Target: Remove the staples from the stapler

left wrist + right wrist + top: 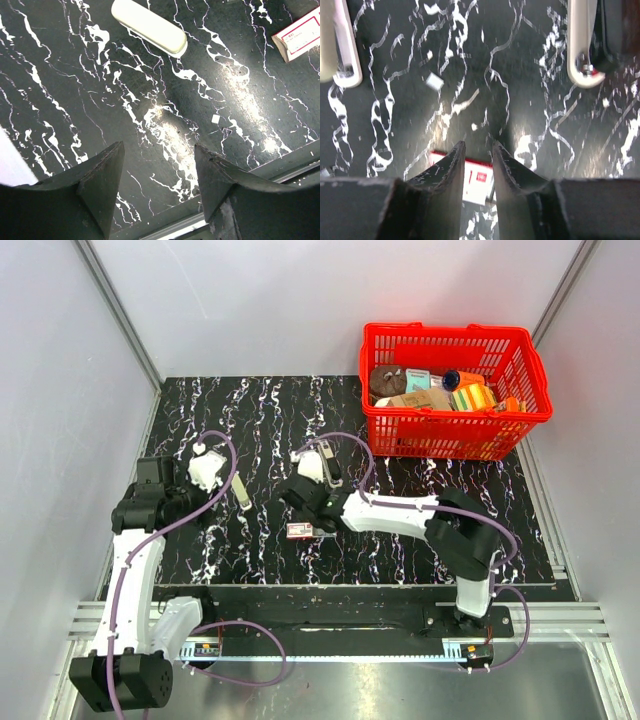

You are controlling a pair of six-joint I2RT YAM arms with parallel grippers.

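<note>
Black marbled bench [250, 420] fills my view. At 9 o'clock my left gripper [159, 150] stands wide and empty; the stapler [242, 491] lies at its 3 o'clock, just beside. My right gripper [477, 146], near centre, is narrow and empty above a red-and-white box [300, 531]. A red basket [450, 435] sits at 1 o'clock.

White arm links [385, 512], black joint housings [465, 535], looping purple cables [235, 465], dark scuffed wedge-shaped end effector fingers [102, 180]

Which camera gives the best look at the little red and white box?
Top external: the red-and-white box shows whole, though small. Left wrist cuts it off at the frame corner; in right wrist the jaws cover its middle.
</note>
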